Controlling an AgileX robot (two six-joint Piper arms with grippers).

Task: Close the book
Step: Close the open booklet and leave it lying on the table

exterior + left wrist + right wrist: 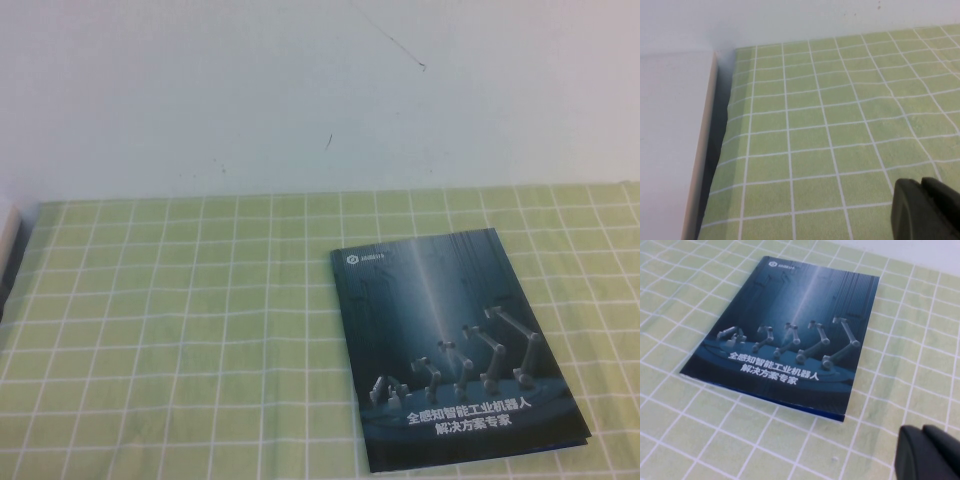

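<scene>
The book [455, 350] lies flat on the green checked cloth [180, 330], toward 4 o'clock of the table in the high view. Its dark front cover faces up, printed with white title lettering and a row of robot arms. The right wrist view shows that cover lying level, with no page lifted and only a thin blue edge showing under 1 corner. By my reading the task is done: the book is shut, and 0 steps are left beyond keeping both arms clear of it. Neither arm shows in the high view. The left gripper [922, 184] hangs over bare cloth near the table's 9 o'clock edge, beside a white ledge [670, 140] and well apart from the book. Its 2 dark fingers look pressed together, pinching nothing. The right gripper [922, 430] hovers over cloth near the book's 5 o'clock corner without touching it, its fingers likewise pressed together and empty.
</scene>
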